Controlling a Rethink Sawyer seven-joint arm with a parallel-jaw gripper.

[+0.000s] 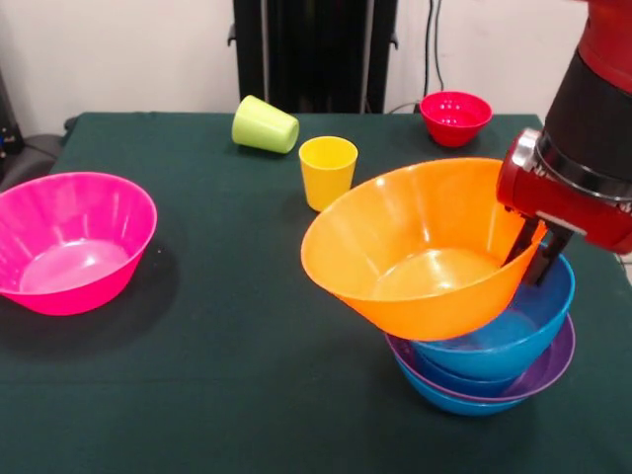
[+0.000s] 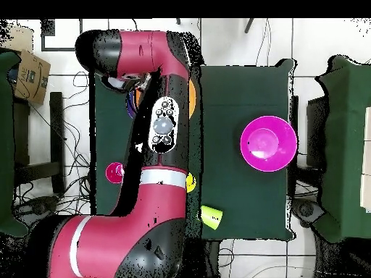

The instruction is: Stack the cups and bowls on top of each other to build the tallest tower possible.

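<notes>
the arm [image 2: 145, 188] is glossy red with black sections, built of thick rounded links. a white band rings it near the base and another mid-arm. a white oval panel with grey round buttons sits on a black link. the wrist is red with a silver ring, above thin black gripper [image 1: 533, 259] fingers [image 1: 546, 257].

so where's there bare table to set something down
Broadest free patch: the green cloth between the pink bowl and the orange bowl, running to the near edge. Crowded: the blue and purple stack under the gripper, and the far strip by the yellow cup.
</notes>
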